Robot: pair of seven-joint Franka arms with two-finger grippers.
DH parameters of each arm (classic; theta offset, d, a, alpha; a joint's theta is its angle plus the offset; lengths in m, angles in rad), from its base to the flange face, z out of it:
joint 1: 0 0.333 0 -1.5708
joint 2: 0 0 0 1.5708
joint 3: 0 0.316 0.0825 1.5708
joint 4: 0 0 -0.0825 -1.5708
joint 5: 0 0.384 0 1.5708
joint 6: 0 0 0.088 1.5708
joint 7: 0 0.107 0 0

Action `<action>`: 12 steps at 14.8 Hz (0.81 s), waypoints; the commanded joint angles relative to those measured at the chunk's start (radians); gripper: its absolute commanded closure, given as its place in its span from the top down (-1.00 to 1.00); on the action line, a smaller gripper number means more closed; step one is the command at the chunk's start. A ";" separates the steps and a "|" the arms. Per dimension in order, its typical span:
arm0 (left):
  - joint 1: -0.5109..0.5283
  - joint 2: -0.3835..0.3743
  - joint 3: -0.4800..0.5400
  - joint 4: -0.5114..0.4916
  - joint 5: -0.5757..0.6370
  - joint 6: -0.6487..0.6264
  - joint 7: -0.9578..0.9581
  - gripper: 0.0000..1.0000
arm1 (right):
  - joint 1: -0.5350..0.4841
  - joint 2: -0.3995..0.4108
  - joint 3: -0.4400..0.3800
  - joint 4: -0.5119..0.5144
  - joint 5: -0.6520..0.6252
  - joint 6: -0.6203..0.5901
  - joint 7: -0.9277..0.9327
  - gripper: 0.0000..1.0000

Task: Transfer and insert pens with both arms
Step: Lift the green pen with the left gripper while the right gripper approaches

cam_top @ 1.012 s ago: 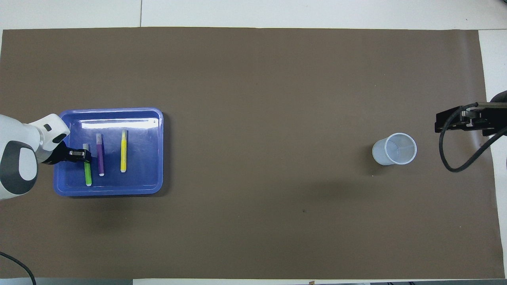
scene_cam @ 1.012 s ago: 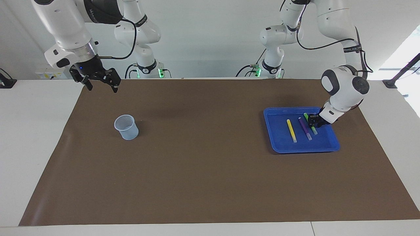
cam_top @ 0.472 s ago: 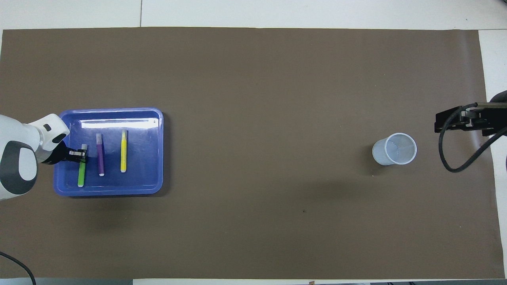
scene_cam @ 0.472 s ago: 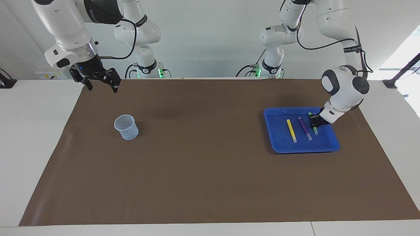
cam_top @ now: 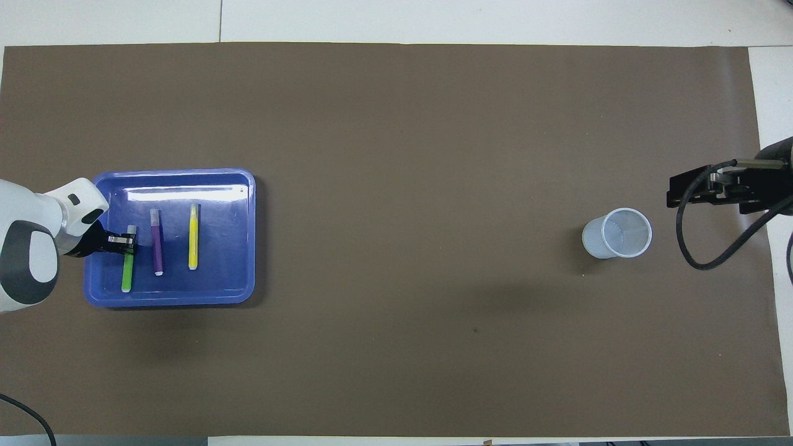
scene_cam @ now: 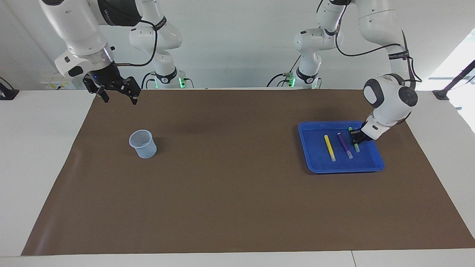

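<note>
The left gripper (scene_cam: pixel 356 138) is clamped across the green pen (cam_top: pixel 127 267) in the blue tray (scene_cam: pixel 315 163) — the pen's long axis runs toward and away from the robots. The right gripper (scene_cam: pixel 117 92) hangs open over the mat's edge near the cup (scene_cam: pixel 142 144) — well apart, toward the right arm's end.

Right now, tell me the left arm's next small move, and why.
Probably a short straight lift. The left gripper has its jaws shut on the green pen, which lies in the blue tray beside the purple pen. The cup is near the waiting right gripper.
</note>
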 commanded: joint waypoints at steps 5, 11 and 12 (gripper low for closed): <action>-0.003 0.027 0.001 0.152 0.000 -0.172 -0.004 -1.00 | -0.004 -0.004 0.042 -0.001 0.144 -0.008 0.033 1.00; -0.013 0.025 -0.009 0.318 -0.048 -0.383 -0.116 -1.00 | -0.004 -0.002 0.043 -0.001 0.375 0.010 0.039 1.00; -0.023 0.022 -0.012 0.352 -0.068 -0.423 -0.177 -1.00 | -0.004 -0.002 0.043 -0.003 0.394 0.033 0.054 1.00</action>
